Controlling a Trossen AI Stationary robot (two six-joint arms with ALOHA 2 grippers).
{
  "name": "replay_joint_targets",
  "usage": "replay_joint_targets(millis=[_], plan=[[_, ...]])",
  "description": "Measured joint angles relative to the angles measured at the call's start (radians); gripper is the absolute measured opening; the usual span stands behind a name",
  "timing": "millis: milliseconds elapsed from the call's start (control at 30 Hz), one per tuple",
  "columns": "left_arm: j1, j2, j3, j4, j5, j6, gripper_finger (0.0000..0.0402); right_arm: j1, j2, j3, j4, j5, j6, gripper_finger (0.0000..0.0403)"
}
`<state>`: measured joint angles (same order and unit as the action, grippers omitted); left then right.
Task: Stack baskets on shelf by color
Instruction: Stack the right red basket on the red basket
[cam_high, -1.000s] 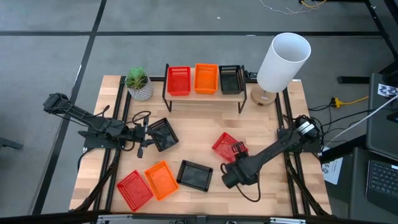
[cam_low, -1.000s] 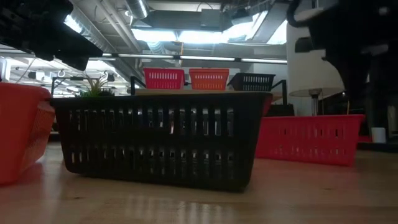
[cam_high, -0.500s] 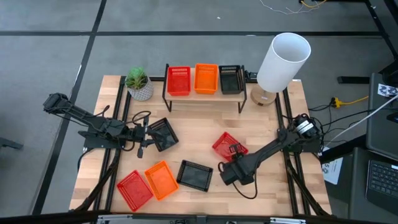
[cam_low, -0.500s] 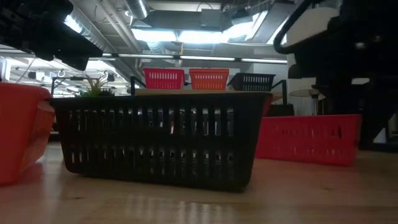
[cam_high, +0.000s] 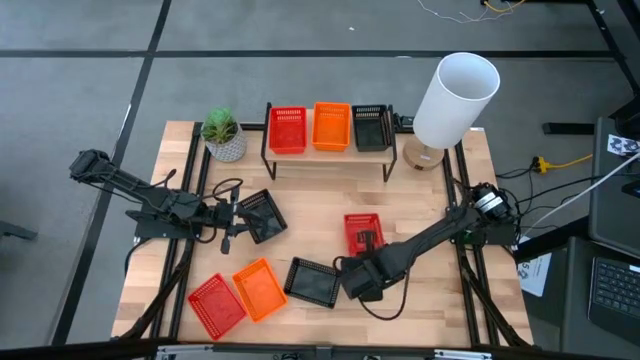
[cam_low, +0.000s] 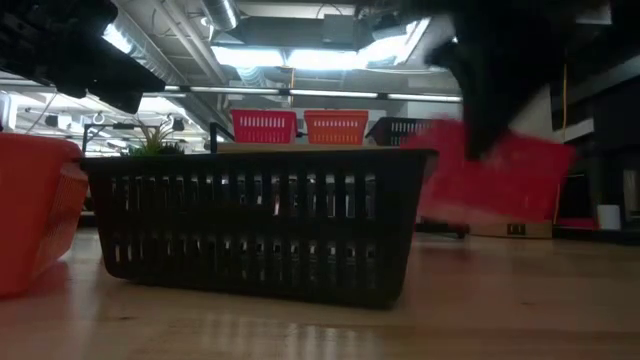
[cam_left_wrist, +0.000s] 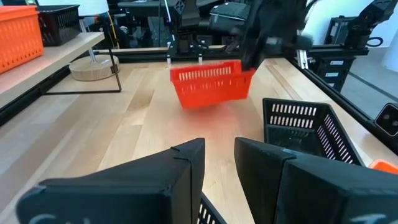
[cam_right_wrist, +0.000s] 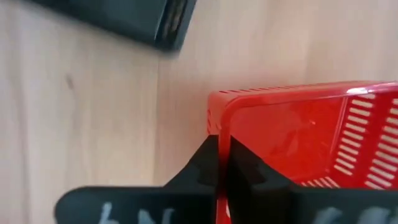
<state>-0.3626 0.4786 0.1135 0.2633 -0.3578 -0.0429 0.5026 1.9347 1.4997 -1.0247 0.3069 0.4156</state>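
My right gripper (cam_high: 365, 242) is shut on a red basket (cam_high: 363, 228) that hangs tilted over the table's middle (cam_low: 495, 170). The shelf (cam_high: 330, 156) at the far edge carries one red (cam_high: 287, 129), one orange (cam_high: 332, 126) and one black basket (cam_high: 370, 126) side by side on its plank. At the table's left, my left gripper (cam_high: 238, 212) is above a black basket (cam_high: 263, 215). A red (cam_high: 215, 303), an orange (cam_high: 260, 288) and a black basket (cam_high: 312, 282) rest on their bottoms near the front edge. My left gripper has nothing between its two fingers, coming level from the table's left. The rest of the black basket lies below the picture's edge. My right gripper pinches the red basket's end wall by its rim (cam_right_wrist: 219, 127), close to a corner, one finger inside and one outside. The fingers come from the near side. The basket hangs clear of the table, tilted.
A potted plant (cam_high: 224, 135) stands left of the shelf and a lamp with a white shade (cam_high: 455, 95) to its right. Bare wood lies between the shelf and the held red basket.
My right gripper has taken hold of the red basket and gone toward the table's left with it. The basket has come up off the table, turned about so that its long side now runs far to near, and tipped.
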Motion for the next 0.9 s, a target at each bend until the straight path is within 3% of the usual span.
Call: replay_joint_targets(millis=[200, 367, 467, 567, 733, 900], plan=[[0.000, 0.000, 0.000, -0.001, 0.000, 0.000, 0.0080, -0.003, 0.000, 0.233, -0.051, 0.219, -0.049, 0.0003], [0.000, 0.000, 0.000, -0.001, 0.000, 0.000, 0.0080, -0.062, 0.000, 0.405, -0.047, 0.462, -0.274, 0.0002], [0.000, 0.000, 0.000, -0.001, 0.000, 0.001, 0.0080, -0.160, 0.000, 0.497, -0.034, 0.489, -0.421, 0.0002], [0.000, 0.000, 0.000, 0.000, 0.000, 0.001, 0.0080, -0.292, 0.000, 0.561, 0.040, 0.364, -0.541, 0.0002], [0.000, 0.000, 0.000, -0.001, 0.000, 0.001, 0.0080, -0.507, 0.000, 0.591, 0.285, 0.017, -0.671, 0.0001], [0.000, 0.000, 0.000, -0.001, 0.000, 0.031, 0.0080, -0.637, 0.012, 0.591, 0.540, -0.218, -0.739, 0.0001]])
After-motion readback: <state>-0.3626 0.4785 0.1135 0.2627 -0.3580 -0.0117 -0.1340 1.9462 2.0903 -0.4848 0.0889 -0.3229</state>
